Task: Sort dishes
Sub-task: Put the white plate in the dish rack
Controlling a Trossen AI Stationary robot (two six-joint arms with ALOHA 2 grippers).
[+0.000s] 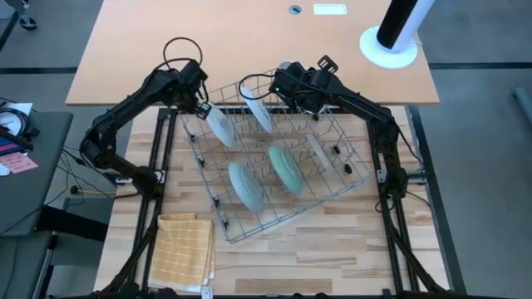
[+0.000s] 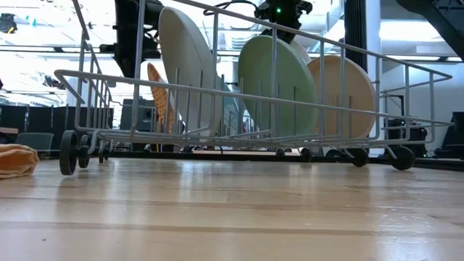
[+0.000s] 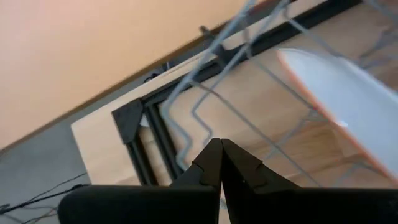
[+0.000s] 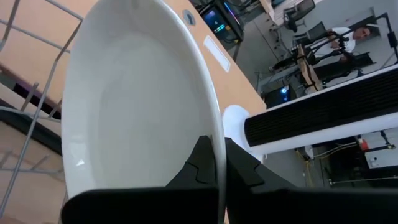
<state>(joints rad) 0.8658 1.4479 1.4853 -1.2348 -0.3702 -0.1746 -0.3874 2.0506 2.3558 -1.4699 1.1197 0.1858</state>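
Right end effector (image 4: 216, 163) pinches white plate (image 4: 137, 99); rack blurred.

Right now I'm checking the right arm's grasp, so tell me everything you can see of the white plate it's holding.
The white plate is a plain, glossy round dish, ceramic by its look, with a shallow well and a smooth rim. It stands on edge, tilted, at the far side of the grey wire rack, among the rack's wires. The right gripper has its jaws closed on the plate's rim, one finger on each face. No chips or marks show.
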